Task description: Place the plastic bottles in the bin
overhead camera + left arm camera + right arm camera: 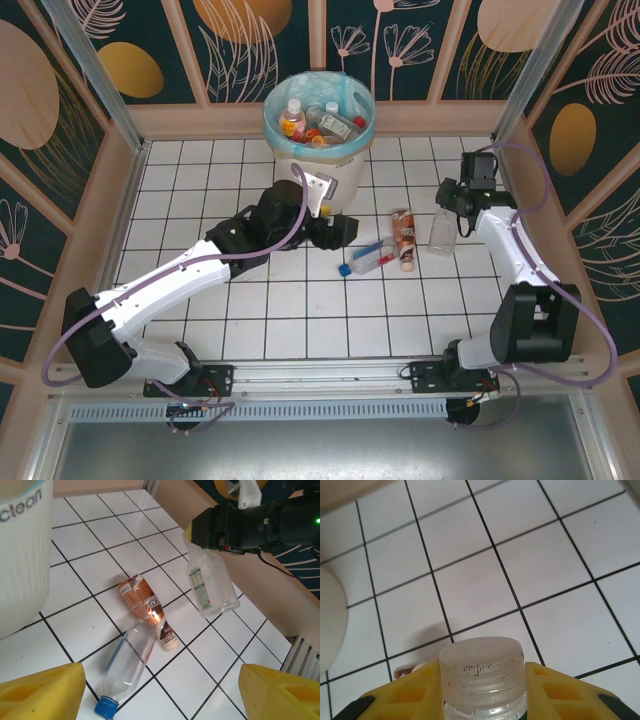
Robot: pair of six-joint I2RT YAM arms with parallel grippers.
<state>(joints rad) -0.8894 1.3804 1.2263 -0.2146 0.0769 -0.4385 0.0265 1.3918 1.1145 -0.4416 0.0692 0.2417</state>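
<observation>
R jaws clamped on neck of clear plastic bottle w/ clear cap, L jaws wide apart, empty, well above blue-capped clear bottle & brown-labelled bottle, both lay flat on white-tiled bench, several bottles sat in round off-white bin w/ blue liner beyond.

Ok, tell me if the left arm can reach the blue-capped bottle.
Probably yes: the open left gripper hangs well above the blue-capped bottle with nothing between them, though the brown bottle lies close beside it.
</observation>
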